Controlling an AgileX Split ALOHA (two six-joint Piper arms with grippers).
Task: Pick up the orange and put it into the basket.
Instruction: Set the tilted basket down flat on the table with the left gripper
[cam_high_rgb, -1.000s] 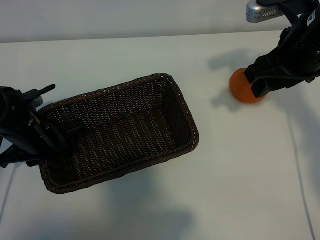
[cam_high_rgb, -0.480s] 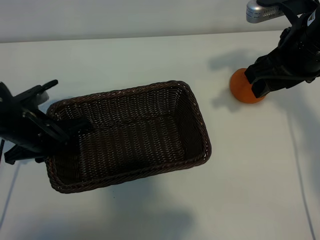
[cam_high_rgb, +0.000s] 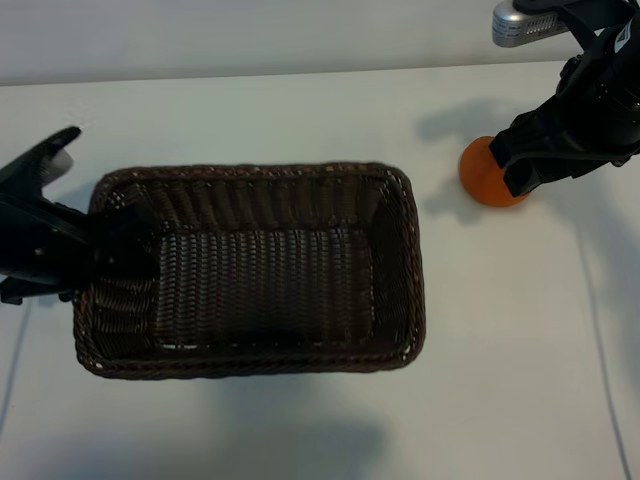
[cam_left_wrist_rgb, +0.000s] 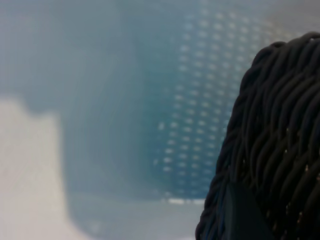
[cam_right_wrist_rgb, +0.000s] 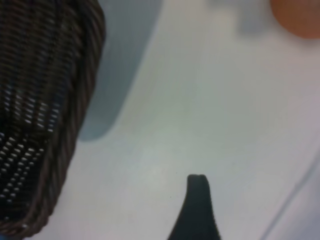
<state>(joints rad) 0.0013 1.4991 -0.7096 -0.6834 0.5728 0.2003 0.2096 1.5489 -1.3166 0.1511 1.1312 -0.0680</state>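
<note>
At the left edge of the worktop your left pincer is closed on the short end wall of the wicker basket, one finger inside and one outside the weave; the left wrist view shows little beyond that braided rim pressed up close. The basket sits with its long axis running across the worktop from left to right, its open mouth facing up and nothing inside it. Move your eye rightward past the basket's far end and a strip of bare worktop, and you reach the orange, resting on the surface well apart from the basket and not yet lifted. Your right pincer hangs high above the worktop, in front of the orange, with its jaws standing wide, holding nothing; in the right wrist view the fruit lies off at one corner, away from the one fingertip that shows, so the jaws are not yet straddling it. The right arm is plainly the nearer one, so the pick looks like its job: you need to shift farther back over the fruit and lower before closing, then carry it left to the basket.
</note>
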